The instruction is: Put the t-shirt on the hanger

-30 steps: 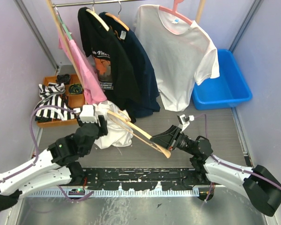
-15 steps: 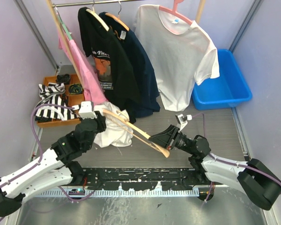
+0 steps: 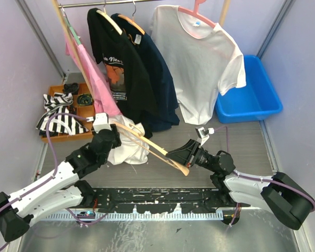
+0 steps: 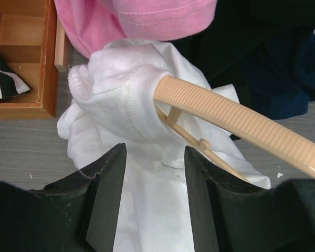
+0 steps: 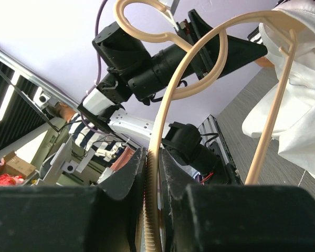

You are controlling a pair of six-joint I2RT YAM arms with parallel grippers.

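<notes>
The right hand [image 3: 174, 155] is clamped tight on one end of the pale tan clothes hanger with curved, ribbed arms [image 3: 153, 148]. It holds the hanger off the grey table [image 3: 241, 142] at a slant, so that the free end points into the garment. That far arm is already buried in a hemmed opening of the plain white cotton t-shirt [image 3: 127, 148]. The t-shirt lies bunched on the table by the left arm, close to the hem of a hanging pink shirt [image 4: 157, 16]; whether the opening is neck or sleeve I cannot tell. The left hand [image 4: 155, 173] hovers just over the bunched cloth with its jaws parted and nothing between them, apparently placed to take a pinch and draw the fabric further along the hanger.
</notes>
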